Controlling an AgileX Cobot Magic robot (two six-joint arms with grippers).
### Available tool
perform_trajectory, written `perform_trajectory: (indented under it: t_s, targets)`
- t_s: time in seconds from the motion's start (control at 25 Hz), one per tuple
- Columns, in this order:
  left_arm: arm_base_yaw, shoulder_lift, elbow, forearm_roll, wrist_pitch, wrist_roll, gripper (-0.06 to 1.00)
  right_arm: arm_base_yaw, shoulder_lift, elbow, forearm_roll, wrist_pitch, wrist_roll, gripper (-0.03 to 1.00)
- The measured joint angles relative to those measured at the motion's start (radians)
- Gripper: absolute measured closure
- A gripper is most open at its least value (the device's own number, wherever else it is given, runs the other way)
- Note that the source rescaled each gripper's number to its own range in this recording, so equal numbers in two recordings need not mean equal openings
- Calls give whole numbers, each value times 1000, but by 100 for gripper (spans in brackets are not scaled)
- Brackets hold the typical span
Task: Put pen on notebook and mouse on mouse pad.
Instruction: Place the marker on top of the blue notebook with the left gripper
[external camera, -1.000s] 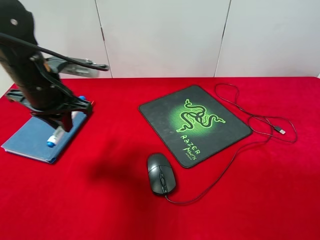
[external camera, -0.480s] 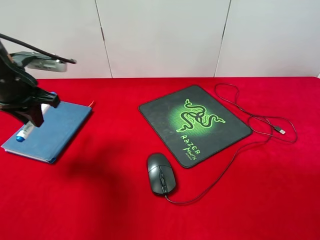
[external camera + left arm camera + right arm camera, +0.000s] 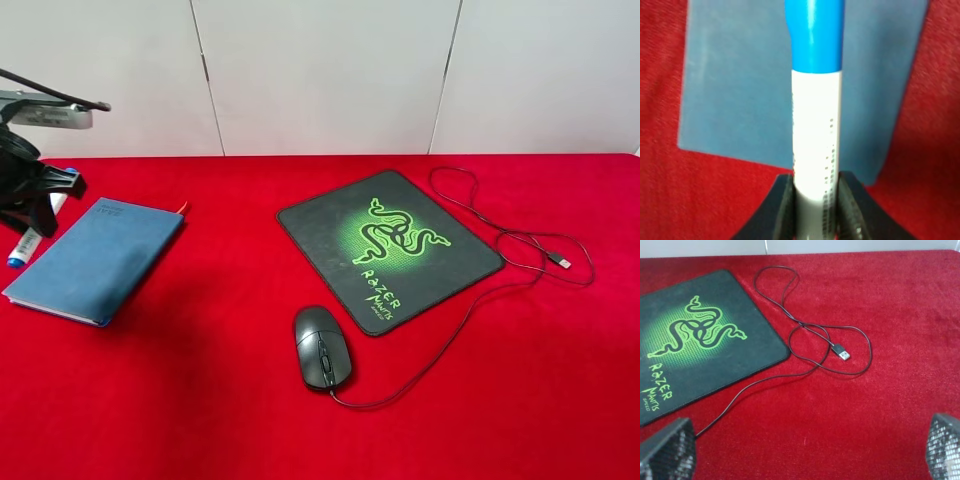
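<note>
Left gripper is clamped on the white barrel of the pen, blue cap pointing out ahead, and from the high camera the pen hangs at the far left edge, just off the notebook rather than on it. The job now is placement. Bring the pen over the middle of the blue cover, line it up with the long side so it can't roll off an edge, lower until the barrel lies flat, and only then let go. Over on the other side, the right gripper hovers with its jaws spread wide and nothing in them, above the cable. The mouse sits on the red cloth, just beside the mouse pad, not on it.
</note>
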Motion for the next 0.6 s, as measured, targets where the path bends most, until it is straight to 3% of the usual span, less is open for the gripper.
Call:
perform_trajectory:
  t_s: [0.28,0.6]
  targets:
    - [21,104,-10,3,-31,12,94,0,0,0,0,0,0,-3]
    - [21,251,-110,3,-34,34,94,0,0,0,0,0,0,-3]
